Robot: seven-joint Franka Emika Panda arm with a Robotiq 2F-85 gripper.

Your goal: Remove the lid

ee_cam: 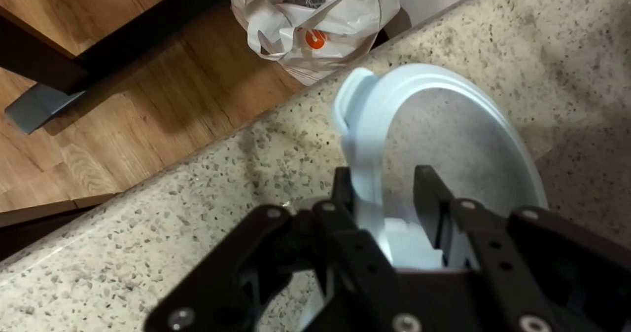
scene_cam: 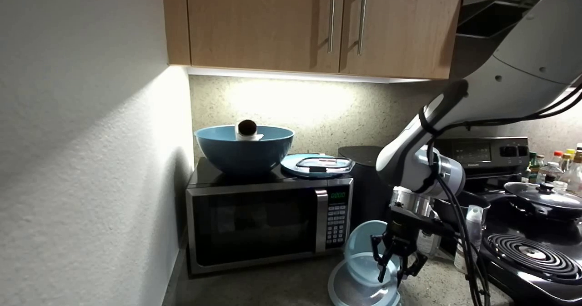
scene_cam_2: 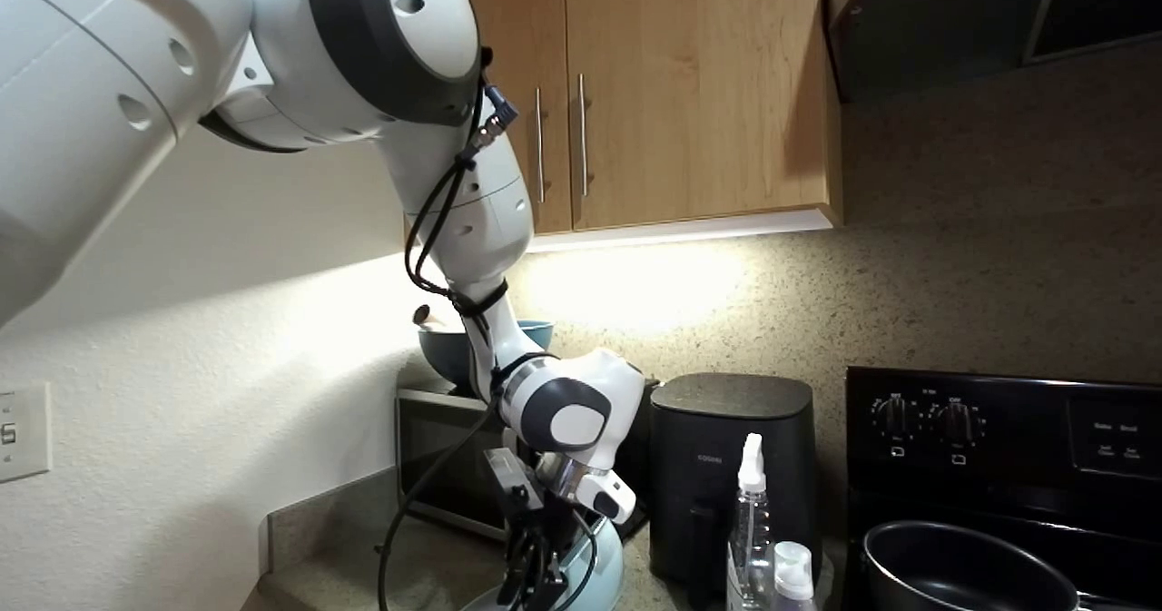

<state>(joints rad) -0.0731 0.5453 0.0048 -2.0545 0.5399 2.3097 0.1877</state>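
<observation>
The claw [ee_cam: 385, 184] hangs with its fingers partway spread, gripping nothing that I can make out from here, and between them shows the rim of the pale-blue lid [ee_cam: 451, 142], just in front of the microwave [scene_cam: 261, 228].

An under-cabinet light [scene_cam: 291, 75] blew out part of the speckled backsplash [scene_cam: 291, 99] in both exterior views and left a slanting shadow edge across the left wall [scene_cam: 82, 183]. The stove [scene_cam: 523, 226] at the right lay dim, with bright glints. In the wrist view, the near gripper [ee_cam: 385, 185] looked soft, out of focus.
</observation>
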